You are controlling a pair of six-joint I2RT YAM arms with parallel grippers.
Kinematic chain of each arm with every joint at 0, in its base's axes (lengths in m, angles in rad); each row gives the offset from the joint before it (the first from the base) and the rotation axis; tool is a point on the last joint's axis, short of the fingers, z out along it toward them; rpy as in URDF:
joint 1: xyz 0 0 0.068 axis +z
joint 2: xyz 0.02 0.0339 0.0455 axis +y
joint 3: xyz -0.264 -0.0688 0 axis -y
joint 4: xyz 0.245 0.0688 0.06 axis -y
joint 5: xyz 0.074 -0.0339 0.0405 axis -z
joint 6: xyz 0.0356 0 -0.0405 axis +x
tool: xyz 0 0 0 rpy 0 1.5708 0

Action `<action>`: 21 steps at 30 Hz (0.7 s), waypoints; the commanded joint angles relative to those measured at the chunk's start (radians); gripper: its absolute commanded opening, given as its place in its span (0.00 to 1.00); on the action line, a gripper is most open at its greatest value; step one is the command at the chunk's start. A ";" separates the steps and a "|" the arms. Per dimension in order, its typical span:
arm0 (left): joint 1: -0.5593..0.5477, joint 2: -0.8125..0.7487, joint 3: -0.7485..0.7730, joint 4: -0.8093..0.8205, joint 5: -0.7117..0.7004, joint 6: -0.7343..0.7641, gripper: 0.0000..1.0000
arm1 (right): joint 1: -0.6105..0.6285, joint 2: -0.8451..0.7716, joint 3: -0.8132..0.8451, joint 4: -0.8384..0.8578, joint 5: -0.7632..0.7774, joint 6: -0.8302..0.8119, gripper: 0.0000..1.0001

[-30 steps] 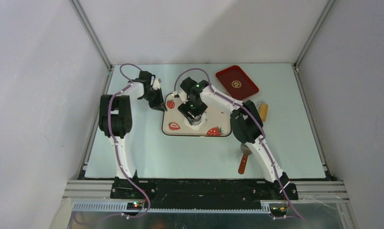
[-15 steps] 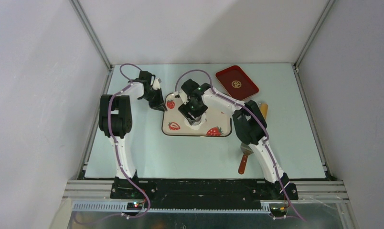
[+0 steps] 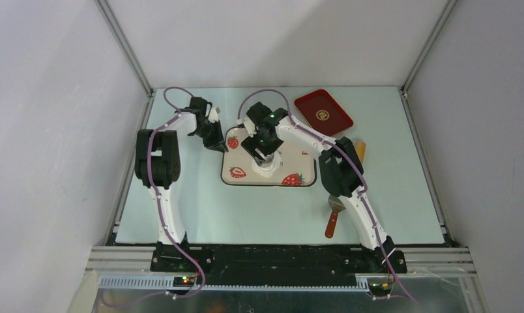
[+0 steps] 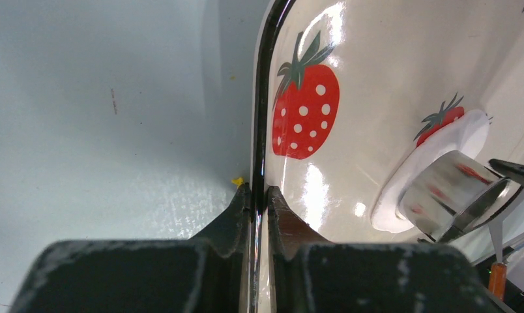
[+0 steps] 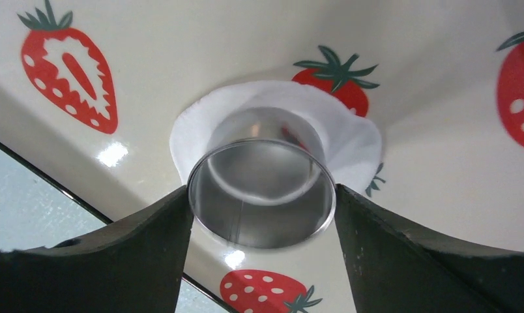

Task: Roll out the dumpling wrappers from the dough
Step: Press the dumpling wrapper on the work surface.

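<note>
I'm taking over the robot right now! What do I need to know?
Left gripper: shut on the left rim of the strawberry tray, steadying it.
Right gripper: opening around the silver cup, fingers at both its sides.
The dough: a flat white sheet mid-tray, under the cup.
Done: dough flattened, cup set on it.
Left: cut the wrapper out and lift the cup; no separate wrapper is in view.

**Trays, cup and tools on the worktop**

A strawberry tray (image 3: 245, 176) is set in the middle of the worktop (image 3: 214, 215), and a silvery cup (image 5: 262, 189) is seen mouth-up over its middle. A red tray (image 3: 322, 113) is laid far right. Nearer, a spatula (image 3: 332, 220) and a partly hidden wooden roller (image 3: 359, 151) are placed.
</note>
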 commanded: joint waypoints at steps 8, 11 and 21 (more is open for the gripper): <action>-0.005 -0.022 -0.021 0.001 -0.075 0.019 0.00 | -0.001 -0.017 0.048 -0.029 0.011 -0.017 0.87; -0.004 -0.021 -0.021 0.001 -0.075 0.019 0.00 | 0.000 -0.025 0.039 -0.024 0.016 -0.016 0.89; -0.003 -0.017 -0.019 0.001 -0.075 0.022 0.00 | 0.005 -0.062 0.044 -0.030 0.049 -0.030 0.89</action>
